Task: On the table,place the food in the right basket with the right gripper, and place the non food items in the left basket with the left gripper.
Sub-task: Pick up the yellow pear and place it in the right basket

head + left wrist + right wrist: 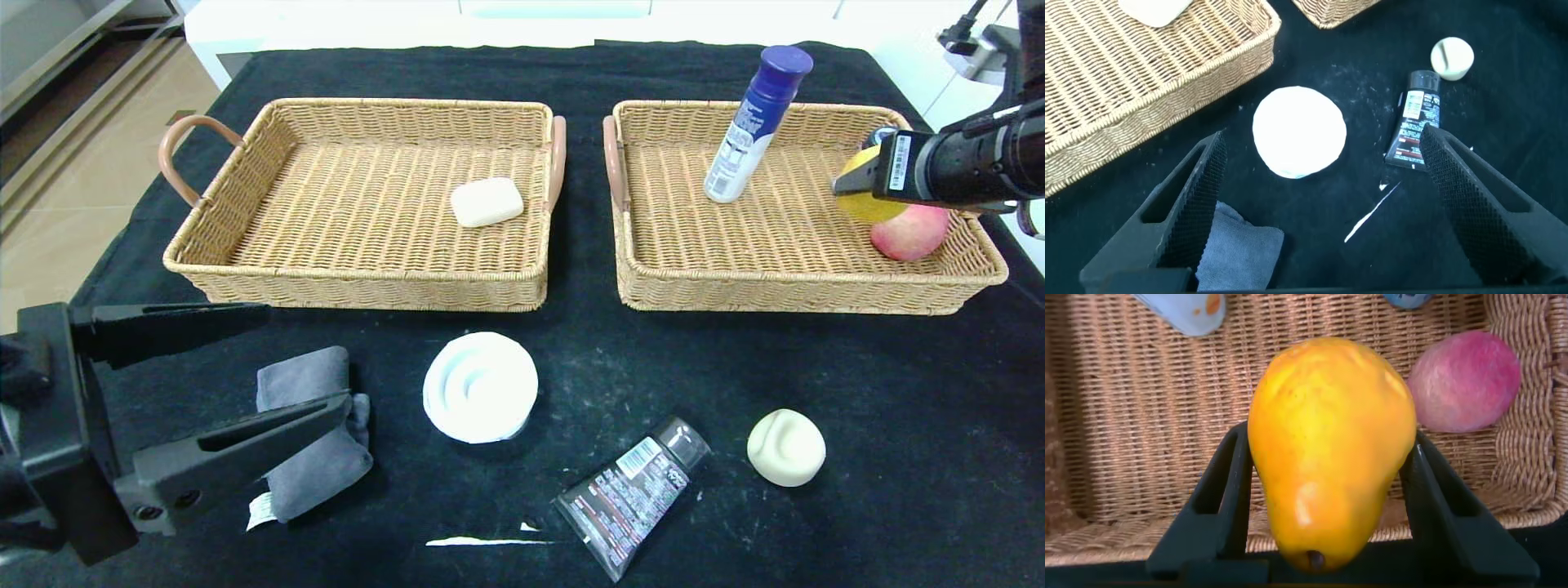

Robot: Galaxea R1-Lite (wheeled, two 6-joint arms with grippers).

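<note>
My right gripper (853,184) is shut on the yellow pear (1331,449) and holds it just above the floor of the right basket (784,296), near its far right corner. The white bottle (751,122) with the blue cap stands tilted in that basket. The cream bun (786,447) lies on the black table at the front right. My left gripper (306,357) hangs open over the folded grey cloth (314,457) at the front left, holding nothing. The white roll (1300,131) and the black tube (1413,122) lie beyond it. The left basket (359,282) is behind.
A cream soap bar (486,202) lies in the left basket. A pink-red round fruit (910,230) rests in the right basket's near right corner, beside the pear. A thin white streak (490,541) marks the table at the front. The table's edges run along both sides.
</note>
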